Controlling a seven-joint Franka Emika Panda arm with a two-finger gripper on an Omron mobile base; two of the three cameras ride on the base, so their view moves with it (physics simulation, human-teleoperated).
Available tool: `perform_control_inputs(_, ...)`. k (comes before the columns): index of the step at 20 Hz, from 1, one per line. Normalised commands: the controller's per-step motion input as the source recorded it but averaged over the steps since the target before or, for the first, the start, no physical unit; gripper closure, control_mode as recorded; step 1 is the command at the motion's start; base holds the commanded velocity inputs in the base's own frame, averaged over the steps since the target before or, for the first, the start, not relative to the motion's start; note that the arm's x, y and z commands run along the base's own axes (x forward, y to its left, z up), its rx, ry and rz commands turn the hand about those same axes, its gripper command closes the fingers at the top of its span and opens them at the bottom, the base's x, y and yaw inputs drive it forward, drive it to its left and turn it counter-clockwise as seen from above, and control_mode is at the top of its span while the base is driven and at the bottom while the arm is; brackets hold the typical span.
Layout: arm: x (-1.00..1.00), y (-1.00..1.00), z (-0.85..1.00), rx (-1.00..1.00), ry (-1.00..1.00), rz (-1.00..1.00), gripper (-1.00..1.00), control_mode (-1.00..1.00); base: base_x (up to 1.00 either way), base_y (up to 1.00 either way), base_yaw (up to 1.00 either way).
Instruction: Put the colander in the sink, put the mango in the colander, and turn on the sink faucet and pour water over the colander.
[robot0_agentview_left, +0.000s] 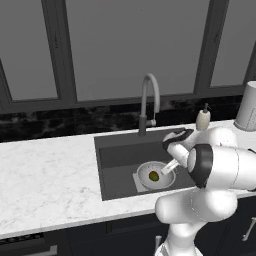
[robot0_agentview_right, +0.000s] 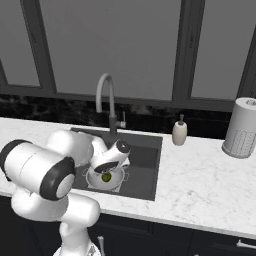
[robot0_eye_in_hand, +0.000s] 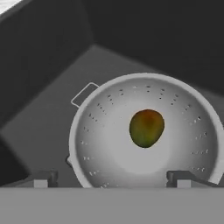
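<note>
Two steps done: mango (robot0_eye_in_hand: 146, 127) resting in colander (robot0_eye_in_hand: 105, 144), colander in sink (robot0_agentview_left: 120, 155).
Pincer (robot0_eye_in_hand: 111, 178): released, empty, above colander.
Risk: arm knocking colander when reaching for faucet (robot0_agentview_left: 149, 102) lever.

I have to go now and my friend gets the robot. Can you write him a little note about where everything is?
Gripper: open, holding nothing, hovering over the colander.
Colander sits in the sink, on the basin floor.
Mango lies inside the colander.
Sink faucet: no water running.
Done: colander in sink, mango in colander.
Left: turn on the faucet and get water over the colander.
</note>
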Motion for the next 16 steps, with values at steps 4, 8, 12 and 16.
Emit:
perform_control_inputs(4, 0.0, 0.0, 1.0, 0.19, -0.18, 0.0, -1.0, -1.0, 0.0, 0.0, 0.0)
perform_control_inputs(8, 0.0, -0.06, 1.0, 0.19, -0.09, 0.0, -1.0, -1.0, 0.0, 0.0, 0.0)
perform_control_inputs(12, 0.0, -0.1, 0.99, 0.2, -0.08, -0.01, -1.0, -1.0, 0.0, 0.0, 0.0)
perform_control_inputs(16, 0.0, -0.11, 0.73, 0.21, -0.1, -0.02, -1.0, -1.0, 0.0, 0.0, 0.0)
